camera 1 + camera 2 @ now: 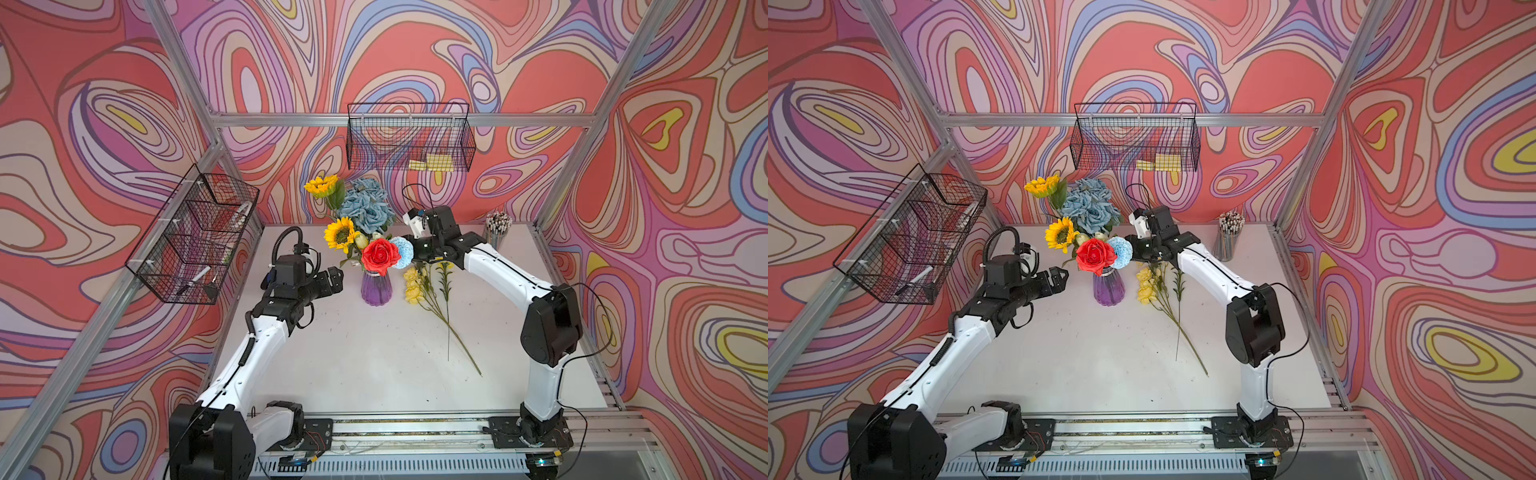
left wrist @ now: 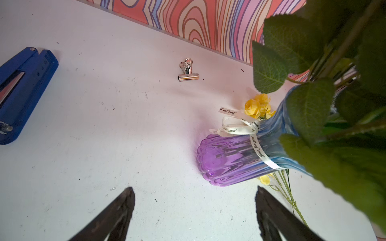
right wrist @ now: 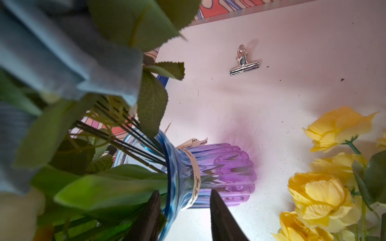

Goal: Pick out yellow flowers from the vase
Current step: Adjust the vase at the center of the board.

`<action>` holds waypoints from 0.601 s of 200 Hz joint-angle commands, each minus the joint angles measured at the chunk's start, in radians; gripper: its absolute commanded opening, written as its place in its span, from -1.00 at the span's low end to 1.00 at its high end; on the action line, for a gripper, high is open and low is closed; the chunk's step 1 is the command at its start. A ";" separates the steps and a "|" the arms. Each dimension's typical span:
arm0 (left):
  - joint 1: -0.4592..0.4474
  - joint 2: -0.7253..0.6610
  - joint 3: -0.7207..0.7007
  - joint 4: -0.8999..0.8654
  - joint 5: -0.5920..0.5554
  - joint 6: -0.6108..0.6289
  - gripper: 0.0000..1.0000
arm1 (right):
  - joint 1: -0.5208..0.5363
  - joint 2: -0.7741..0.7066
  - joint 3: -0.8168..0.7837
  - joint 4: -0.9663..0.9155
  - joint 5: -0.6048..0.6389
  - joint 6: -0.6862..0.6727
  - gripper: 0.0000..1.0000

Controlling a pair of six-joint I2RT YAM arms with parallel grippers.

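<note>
The purple ribbed vase (image 1: pixel 376 289) (image 1: pixel 1108 289) stands mid-table holding two yellow sunflowers (image 1: pixel 340 234) (image 1: pixel 322 185) among other blooms. A spray of small yellow roses (image 1: pixel 412 284) (image 3: pixel 325 196) lies on the table to its right, stems trailing toward the front. My left gripper (image 1: pixel 337 278) (image 2: pixel 194 192) hovers just left of the vase (image 2: pixel 225 160), open wide with nothing between its fingers. My right gripper (image 3: pixel 184 200) reaches in from the right behind the blue carnation. Its jaws stand a narrow gap apart, framing the vase neck (image 3: pixel 183 173) beyond their tips.
A red rose (image 1: pixel 380 255), blue roses (image 1: pixel 368 203) and a blue carnation (image 1: pixel 403 249) share the vase. Behind it lies a silver binder clip (image 2: pixel 188 72), and a blue stapler (image 2: pixel 23 94) lies off to its left. A pencil cup (image 1: pixel 496 232) stands back right. Wire baskets (image 1: pixel 411 137) (image 1: pixel 195 237) hang on the walls.
</note>
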 commanded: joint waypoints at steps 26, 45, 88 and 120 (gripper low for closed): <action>0.006 -0.050 -0.028 0.069 0.051 0.007 0.80 | 0.019 0.054 0.071 -0.111 -0.002 -0.046 -0.35; 0.006 -0.060 -0.064 0.163 0.090 0.011 0.84 | 0.023 0.074 0.109 -0.143 -0.002 -0.060 -0.43; 0.006 0.023 -0.076 0.265 0.176 0.026 0.83 | 0.027 0.130 0.236 -0.243 0.002 -0.105 -0.52; 0.006 0.047 -0.079 0.273 0.207 0.036 0.81 | 0.027 0.189 0.367 -0.358 -0.007 -0.162 -0.61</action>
